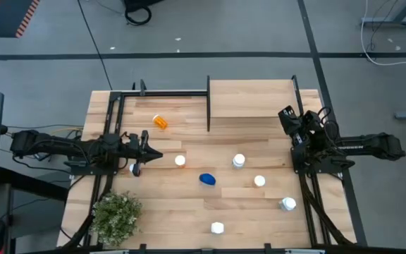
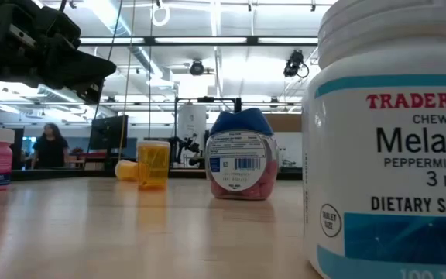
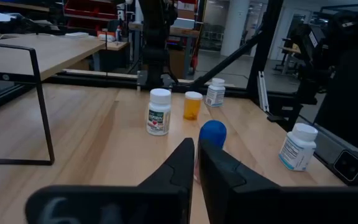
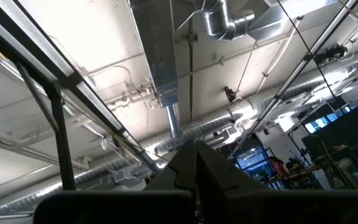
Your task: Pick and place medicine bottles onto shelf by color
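table [image 1: 189,204] | shelf [image 1: 252,99] at far edge, bare | bottles loose mid-table: blue bottle [image 1: 207,179], orange bottle [image 1: 160,121] on its side | left gripper [image 1: 154,154] fingers pressed together, empty | right gripper [image 4: 194,163] raised, fingers together

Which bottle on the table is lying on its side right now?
The orange bottle near the shelf, behind the left tool. It lies tipped over, while the white-capped bottles and the blue one stand upright.
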`<state>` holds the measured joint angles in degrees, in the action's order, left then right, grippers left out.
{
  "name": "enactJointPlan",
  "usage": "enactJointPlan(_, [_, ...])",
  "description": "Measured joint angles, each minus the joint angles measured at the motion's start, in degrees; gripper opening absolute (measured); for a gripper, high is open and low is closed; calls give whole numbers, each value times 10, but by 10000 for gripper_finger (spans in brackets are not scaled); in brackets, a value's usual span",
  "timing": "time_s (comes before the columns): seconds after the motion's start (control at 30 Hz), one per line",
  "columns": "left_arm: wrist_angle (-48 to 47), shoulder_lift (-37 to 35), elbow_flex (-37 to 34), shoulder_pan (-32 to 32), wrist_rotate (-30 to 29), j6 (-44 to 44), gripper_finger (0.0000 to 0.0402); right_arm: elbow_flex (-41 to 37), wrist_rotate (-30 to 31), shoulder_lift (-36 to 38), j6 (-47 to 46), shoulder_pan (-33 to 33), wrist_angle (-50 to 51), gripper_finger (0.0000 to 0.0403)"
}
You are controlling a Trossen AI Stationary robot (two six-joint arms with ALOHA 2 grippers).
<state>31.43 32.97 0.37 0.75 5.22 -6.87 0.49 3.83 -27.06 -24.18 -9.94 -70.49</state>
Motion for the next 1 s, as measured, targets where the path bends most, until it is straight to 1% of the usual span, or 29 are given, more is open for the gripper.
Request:
enactJointPlan(0.3, [0, 0, 0, 0, 0, 0, 39, 0, 0, 0, 0, 0, 0, 8])
enactJointPlan(0.7, [0, 0, 0, 0, 0, -2, 29, 0, 0, 0, 0, 0, 0, 8])
enactJointPlan(0.9, [17, 0, 0, 0, 0, -76, 36, 0, 0, 0, 0, 0, 0, 8])
enactJointPlan(1.0, [28, 0, 0, 0, 0, -72, 33, 0, 0, 0, 0, 0, 0, 8])
